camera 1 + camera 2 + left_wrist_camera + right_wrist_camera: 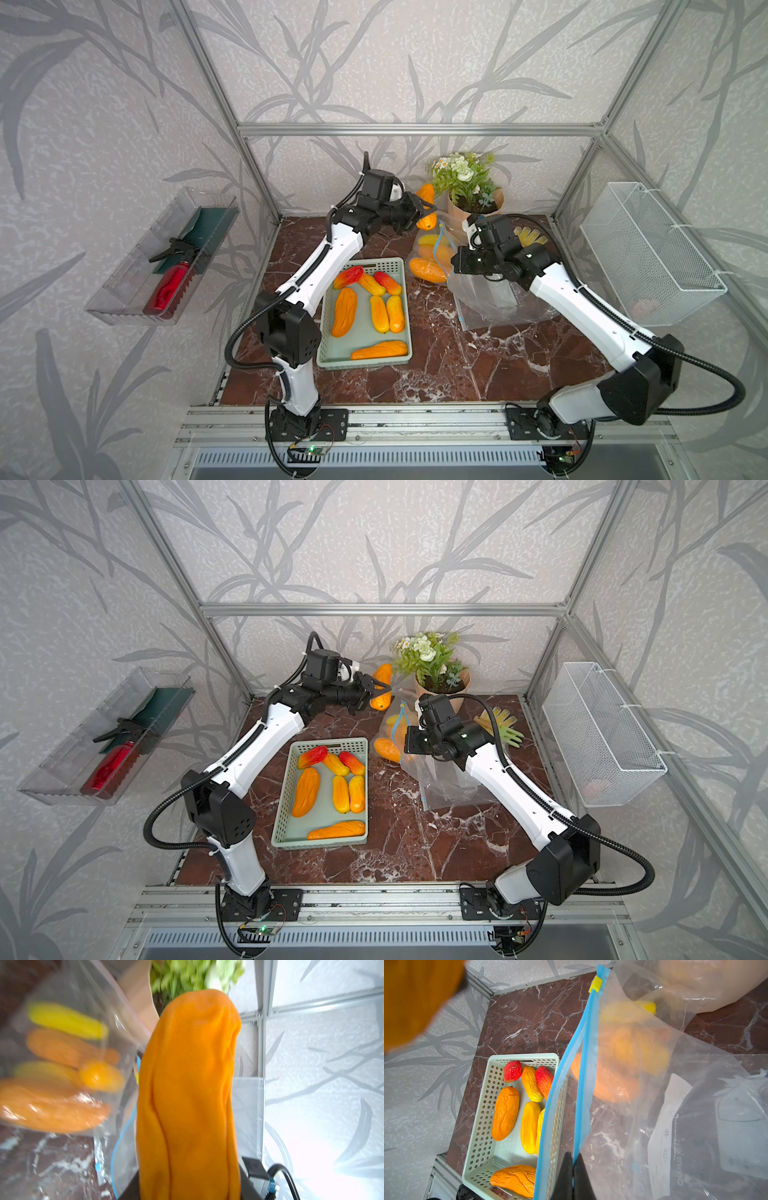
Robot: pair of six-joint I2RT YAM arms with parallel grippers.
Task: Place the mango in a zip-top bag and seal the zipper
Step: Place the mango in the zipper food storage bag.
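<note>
Left arm holds a mango in the air by the bag's mouth; right arm pinches the zipper.

From my station I see the left gripper (423, 211) clamped across the middle of an orange mango (427, 192). The mango stands roughly upright in the air over the far edge of the table (457, 374), just beside the potted plant (465, 183). The zip-top bag (490, 299) lies on the far-right part of the table, its mouth facing the basket (361, 363) at the table's middle. Yellow and orange bagged fruit (428, 270) sits inside the bag, and seven more pieces lie in the basket. In the right wrist view the right gripper (572, 1162) is pressed together on one lip of the light-blue zipper (582, 1068). The two blue strips stand apart, and the yellow slider (596, 984) is at the strip's far end. The held mango is outside the bag, near its mouth.
</note>
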